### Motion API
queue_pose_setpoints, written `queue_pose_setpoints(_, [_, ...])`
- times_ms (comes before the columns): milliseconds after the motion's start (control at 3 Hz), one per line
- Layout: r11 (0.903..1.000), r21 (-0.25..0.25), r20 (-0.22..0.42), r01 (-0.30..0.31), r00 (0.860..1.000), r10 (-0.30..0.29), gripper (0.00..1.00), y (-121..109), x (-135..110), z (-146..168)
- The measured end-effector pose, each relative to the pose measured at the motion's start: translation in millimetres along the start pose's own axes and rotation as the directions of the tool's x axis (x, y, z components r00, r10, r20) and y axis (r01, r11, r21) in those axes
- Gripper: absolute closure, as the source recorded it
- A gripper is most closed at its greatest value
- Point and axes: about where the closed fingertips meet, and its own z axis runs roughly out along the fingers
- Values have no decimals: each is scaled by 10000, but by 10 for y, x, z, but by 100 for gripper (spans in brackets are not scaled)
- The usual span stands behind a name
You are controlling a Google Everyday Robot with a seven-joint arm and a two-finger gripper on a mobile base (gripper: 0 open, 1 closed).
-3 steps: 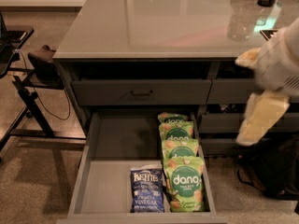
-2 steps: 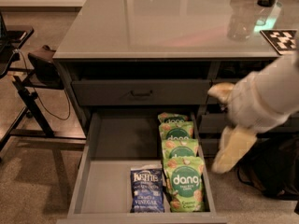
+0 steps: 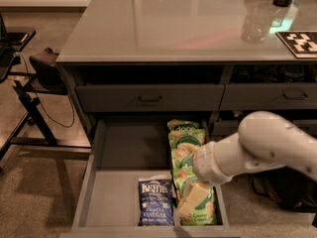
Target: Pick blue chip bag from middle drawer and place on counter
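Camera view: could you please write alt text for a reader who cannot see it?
The robot's gripper hovers over a row of green bags in the open middle drawer, beside the blue chip bag lying at the drawer's front. The glossy grey counter tops the cabinet above.

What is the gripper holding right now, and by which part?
Nothing, as far as shows: the gripper hovers over the green bags in the middle drawer, while the blue chip bag lies flat beside it.
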Motion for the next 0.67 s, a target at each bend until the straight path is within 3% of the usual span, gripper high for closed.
queue_pose_setpoints(333, [9954,-269,731,-921,9929,938,0,-171,235,823])
queue_pose_setpoints(667, [9860,-305,1016,-1637,9809,1660,0,-402,457,1484])
